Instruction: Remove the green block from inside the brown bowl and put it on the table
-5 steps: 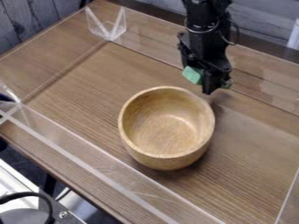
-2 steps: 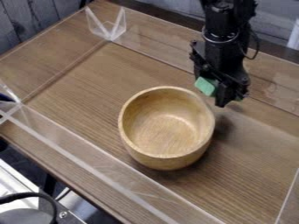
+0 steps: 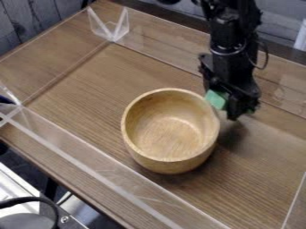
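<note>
Beside the round wooden bowl (image 3: 171, 131), the hand (image 3: 231, 101) pinches the matte green block (image 3: 216, 98).

Clear acrylic walls (image 3: 72, 179) around worktop; dark cable (image 3: 30, 210) on pale floor (image 3: 14, 183) lower left.

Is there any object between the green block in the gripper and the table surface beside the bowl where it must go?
Nothing visible. The gripper holds the green block just right of the brown bowl, outside its rim. The table beneath and to the right of it looks bare.
</note>
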